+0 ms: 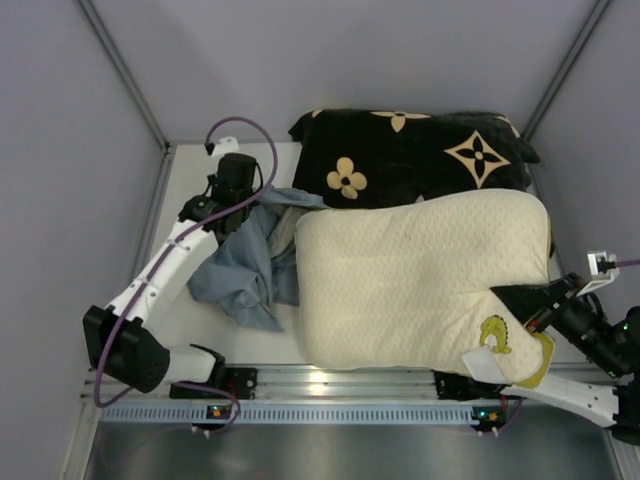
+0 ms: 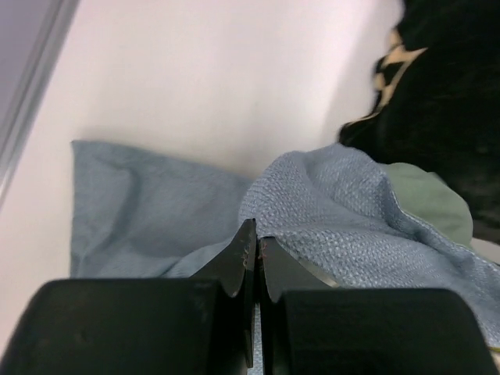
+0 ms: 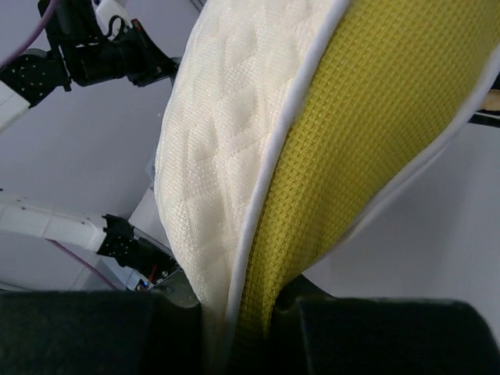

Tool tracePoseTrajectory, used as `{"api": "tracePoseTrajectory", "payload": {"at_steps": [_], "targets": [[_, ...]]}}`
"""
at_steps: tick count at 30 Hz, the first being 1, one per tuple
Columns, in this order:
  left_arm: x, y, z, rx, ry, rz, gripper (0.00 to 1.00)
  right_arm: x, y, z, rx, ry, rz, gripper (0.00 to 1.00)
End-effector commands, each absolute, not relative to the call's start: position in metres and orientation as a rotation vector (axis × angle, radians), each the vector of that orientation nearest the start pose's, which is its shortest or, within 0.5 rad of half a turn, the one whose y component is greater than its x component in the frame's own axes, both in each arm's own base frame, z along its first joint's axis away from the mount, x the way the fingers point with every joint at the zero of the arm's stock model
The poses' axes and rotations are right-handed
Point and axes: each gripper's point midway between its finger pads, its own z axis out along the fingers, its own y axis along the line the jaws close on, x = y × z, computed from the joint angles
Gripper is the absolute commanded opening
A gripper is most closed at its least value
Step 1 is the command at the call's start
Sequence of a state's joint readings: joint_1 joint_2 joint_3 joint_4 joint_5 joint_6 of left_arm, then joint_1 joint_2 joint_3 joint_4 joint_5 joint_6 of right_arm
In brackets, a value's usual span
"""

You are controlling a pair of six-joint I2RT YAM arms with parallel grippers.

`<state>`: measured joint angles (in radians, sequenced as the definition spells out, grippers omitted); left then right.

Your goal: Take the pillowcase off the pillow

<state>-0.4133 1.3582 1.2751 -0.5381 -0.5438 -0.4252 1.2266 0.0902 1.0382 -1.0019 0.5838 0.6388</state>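
Because each arm holds a different thing, the cover can slide off the pillow.
The left gripper (image 2: 255, 254) is pinched shut on the soft grey-blue cloth pillowcase (image 1: 245, 272), which is bunched at the left end of the cream knit pillow (image 1: 420, 275). That arm reaches far out. The right gripper (image 3: 244, 344), arm raised, squeezes the pillow's yellow-green edge, likely to stop it sliding.

Cream pillow (image 1: 420, 280), grey-blue pillowcase (image 1: 245, 270), black cushion (image 1: 410, 150) with tan flowers.
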Motion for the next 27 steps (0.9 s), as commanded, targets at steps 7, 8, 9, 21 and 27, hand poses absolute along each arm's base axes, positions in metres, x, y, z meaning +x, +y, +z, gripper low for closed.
{"api": "tracePoseTrajectory", "payload": {"at_steps": [7,8,9,21,27], "targets": [[0.333,-0.002,0.236,-0.471,2.102,0.276,0.0,0.111,0.033,0.351,0.108,1.625,0.94,0.0],[0.33,0.007,0.237,-0.494,2.095,0.29,0.0,0.114,0.036,0.35,0.112,1.638,0.926,0.0],[0.324,0.012,0.245,-0.509,2.072,0.282,0.0,0.115,0.04,0.345,0.106,1.652,0.907,0.0],[0.269,0.065,0.291,-0.658,1.937,0.419,0.0,0.119,0.062,0.331,0.062,1.716,0.872,0.0],[0.269,0.079,0.31,-0.68,1.911,0.53,0.0,0.117,0.085,0.315,0.02,1.757,0.907,0.0]]}}
